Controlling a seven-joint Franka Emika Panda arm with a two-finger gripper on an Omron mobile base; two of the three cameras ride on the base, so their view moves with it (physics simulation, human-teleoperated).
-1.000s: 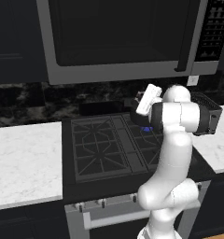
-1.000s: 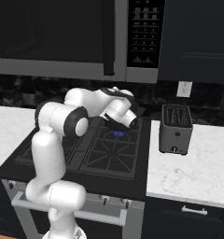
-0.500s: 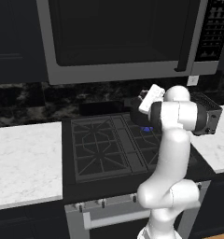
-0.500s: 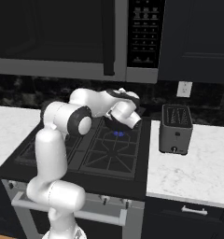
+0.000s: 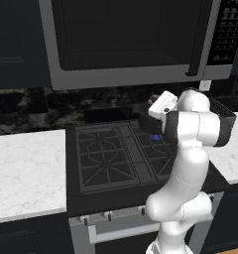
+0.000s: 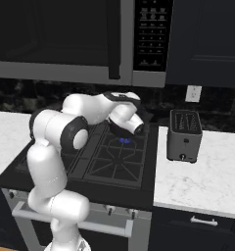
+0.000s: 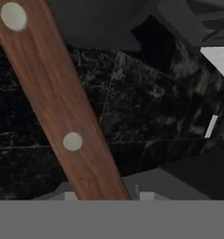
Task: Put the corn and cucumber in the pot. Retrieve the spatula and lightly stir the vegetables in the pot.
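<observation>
The spatula's reddish-brown handle [image 7: 72,121], with two pale rivets, runs up from between my fingertips across the hand view; its blade is out of frame. My gripper [image 7: 107,193] is shut on that handle. In the base views my white hand hangs over the stove's back right burner, with the gripper [image 5: 153,118] reaching down at the dark round pot [image 5: 148,125], [image 6: 120,130]. A small blue flame [image 5: 157,137] glows under the pot. The corn and the cucumber are hidden from view.
The black stove [image 5: 111,158] has grates on its other burners. A grey toaster [image 6: 184,135] stands on the white counter [image 6: 202,176] to the right. More white counter [image 5: 27,173] lies to the left. A microwave [image 5: 126,39] hangs low over the stove.
My hand has shifted slightly to the right over the pot, the spatula still in its grip. Nothing else moved.
</observation>
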